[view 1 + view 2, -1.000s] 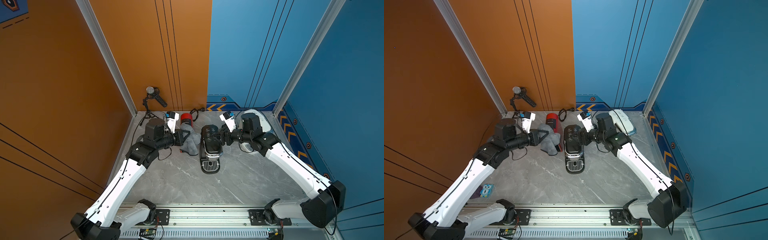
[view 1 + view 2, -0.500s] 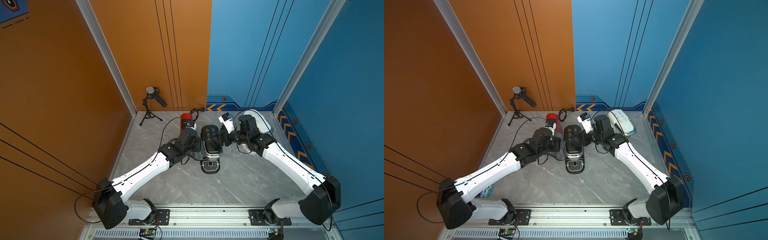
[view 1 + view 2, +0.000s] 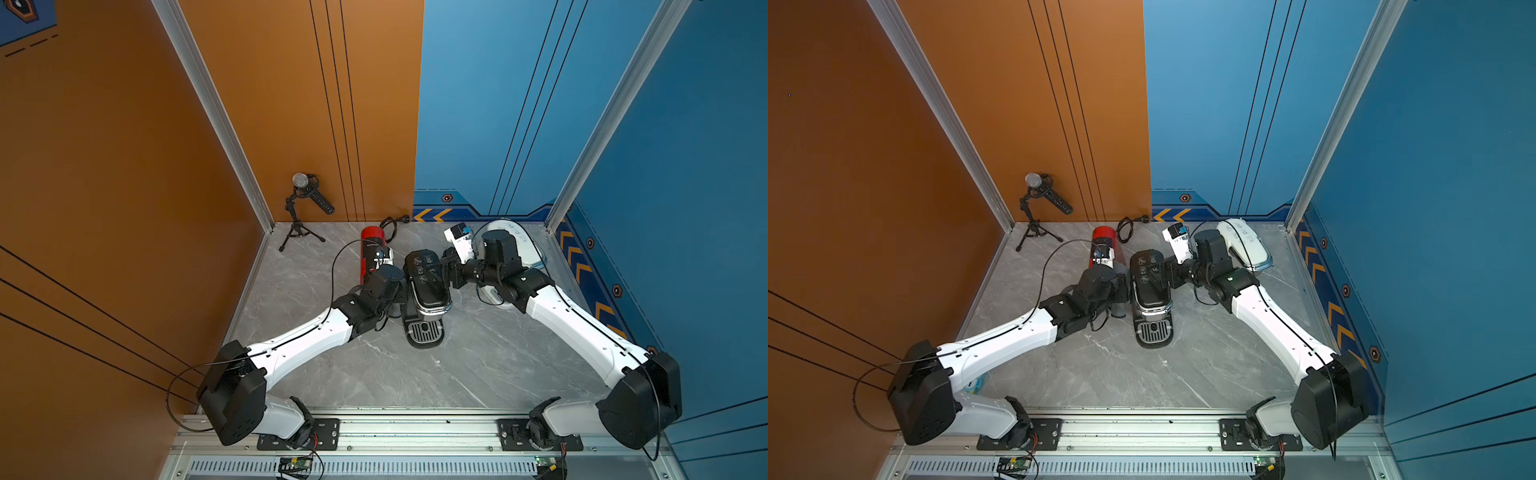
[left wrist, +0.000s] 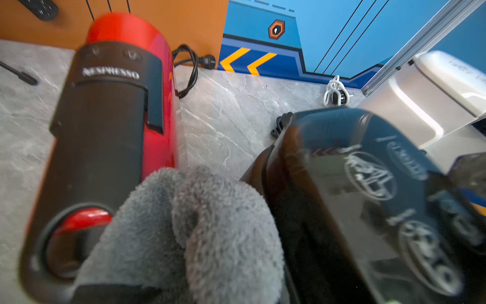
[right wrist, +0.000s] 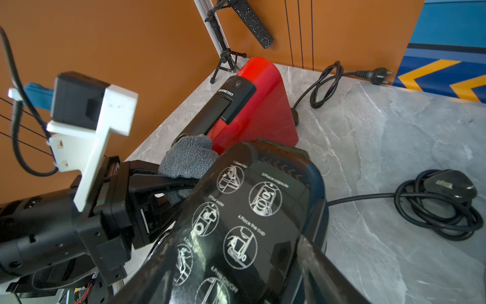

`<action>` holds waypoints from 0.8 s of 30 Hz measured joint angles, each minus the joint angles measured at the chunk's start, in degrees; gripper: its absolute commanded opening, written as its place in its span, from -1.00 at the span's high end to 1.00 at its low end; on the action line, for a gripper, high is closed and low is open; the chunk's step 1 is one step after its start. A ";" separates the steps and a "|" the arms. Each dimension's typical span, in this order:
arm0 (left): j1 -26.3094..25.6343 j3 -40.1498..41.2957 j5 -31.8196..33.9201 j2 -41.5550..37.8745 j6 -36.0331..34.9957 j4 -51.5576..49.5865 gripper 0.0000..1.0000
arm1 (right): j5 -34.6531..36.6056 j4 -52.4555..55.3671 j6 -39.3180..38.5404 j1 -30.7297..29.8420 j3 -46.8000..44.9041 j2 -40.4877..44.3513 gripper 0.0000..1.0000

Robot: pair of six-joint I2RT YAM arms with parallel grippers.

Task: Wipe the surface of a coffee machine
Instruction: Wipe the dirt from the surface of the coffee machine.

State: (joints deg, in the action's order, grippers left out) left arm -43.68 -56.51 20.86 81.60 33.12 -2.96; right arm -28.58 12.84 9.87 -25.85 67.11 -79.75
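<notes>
In both top views the coffee machine (image 3: 428, 291) (image 3: 1150, 291) stands on the bench (image 3: 478, 365), and the right fingers (image 3: 441, 270) reach wide over its top. In the left wrist view a grey cloth (image 4: 184, 223) bulges out, touching it. In the right wrist view the left fingers (image 5: 157, 179) pinch the cloth (image 5: 188, 158) beside the coffee machine. I cannot tell if the right fingers squeeze.

An orange wall (image 3: 124, 166) and a blue wall (image 3: 498, 104) around a grey marble floor (image 3: 457, 374)
</notes>
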 measured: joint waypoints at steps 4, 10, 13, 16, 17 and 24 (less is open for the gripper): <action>-1.01 3.17 -2.56 1.79 1.95 -0.13 1.00 | 0.42 0.04 0.98 0.70 -1.36 -0.15 -0.46; -2.56 5.01 -4.42 2.36 4.50 -0.72 1.00 | 1.55 -0.76 3.04 0.70 -1.51 -0.63 -0.46; -3.23 5.01 -4.44 3.58 5.25 -0.35 1.00 | 1.88 -1.33 4.11 0.74 -1.75 -0.66 -0.46; -3.65 5.05 -4.63 5.92 5.51 0.92 1.00 | 2.21 -1.33 5.14 0.79 -1.75 -0.68 -0.46; -3.67 5.05 -4.74 6.91 5.51 1.44 1.00 | 2.49 -1.36 5.66 0.81 -1.77 -0.68 -0.46; -3.52 4.92 -6.10 11.89 4.39 3.26 1.00 | 3.98 -4.63 10.71 1.18 -4.55 0.39 -0.46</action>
State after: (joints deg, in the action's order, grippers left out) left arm -47.20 -51.59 14.76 93.49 37.52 0.30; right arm -24.60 8.21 20.58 -24.67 62.57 -79.35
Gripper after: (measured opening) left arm 0.106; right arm 0.730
